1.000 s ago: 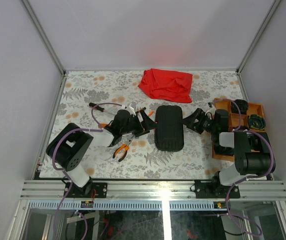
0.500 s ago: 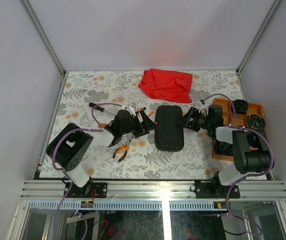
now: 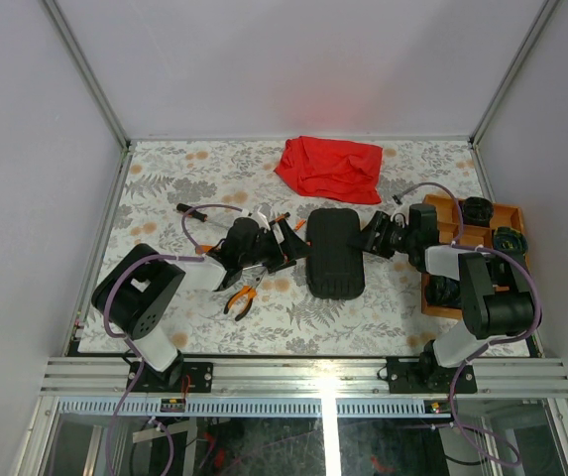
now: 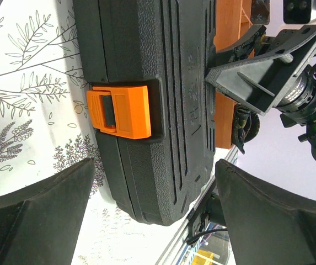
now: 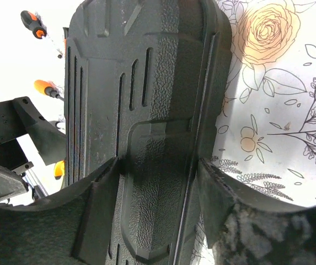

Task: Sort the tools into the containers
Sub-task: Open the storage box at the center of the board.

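Black tool case (image 3: pixel 335 254) lies closed mid-table, orange latch (image 4: pixel 119 110) facing the left gripper (image 3: pixel 292 248); that gripper stands wide open, squared to the latch, touching nothing. Right gripper (image 5: pixel 158 221) pinches the case's opposite edge, evidently bracing it for unlatching; pliers (image 3: pixel 242 297) and screwdrivers (image 5: pixel 36 25) lie unsorted left of the case; orange tray (image 3: pixel 510 210) sits far right.
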`<move>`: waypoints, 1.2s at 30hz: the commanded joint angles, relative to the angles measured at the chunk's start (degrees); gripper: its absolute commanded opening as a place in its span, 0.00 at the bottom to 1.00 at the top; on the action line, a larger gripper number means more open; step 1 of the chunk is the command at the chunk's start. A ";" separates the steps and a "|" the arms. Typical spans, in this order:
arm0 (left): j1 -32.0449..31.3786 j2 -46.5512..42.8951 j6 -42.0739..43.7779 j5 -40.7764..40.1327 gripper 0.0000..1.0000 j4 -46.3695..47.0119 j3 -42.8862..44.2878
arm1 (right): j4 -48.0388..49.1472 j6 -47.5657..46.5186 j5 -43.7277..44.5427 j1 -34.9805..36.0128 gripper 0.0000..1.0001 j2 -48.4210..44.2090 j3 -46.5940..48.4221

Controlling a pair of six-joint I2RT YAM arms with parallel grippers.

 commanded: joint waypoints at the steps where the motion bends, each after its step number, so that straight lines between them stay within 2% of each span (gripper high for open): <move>1: 0.42 -0.08 0.94 0.56 0.88 2.11 0.70 | -1.42 -1.12 2.77 0.69 0.54 1.57 0.19; 9: 0.66 0.75 -0.97 1.22 0.88 4.10 1.13 | 8.69 4.82 -2.43 -1.93 0.43 5.39 -4.73; 14: 0.74 1.90 -1.29 1.28 0.87 4.52 1.93 | 13.04 7.25 -4.80 -3.56 0.42 6.87 -6.60; 29: 0.97 8.12 -6.43 3.38 0.84 14.35 2.38 | 14.18 7.87 -5.30 -4.25 0.41 7.51 -7.12; 36: 1.44 10.52 -5.11 3.81 0.84 16.37 4.18 | 15.87 8.65 -5.86 -4.24 0.40 8.10 -7.43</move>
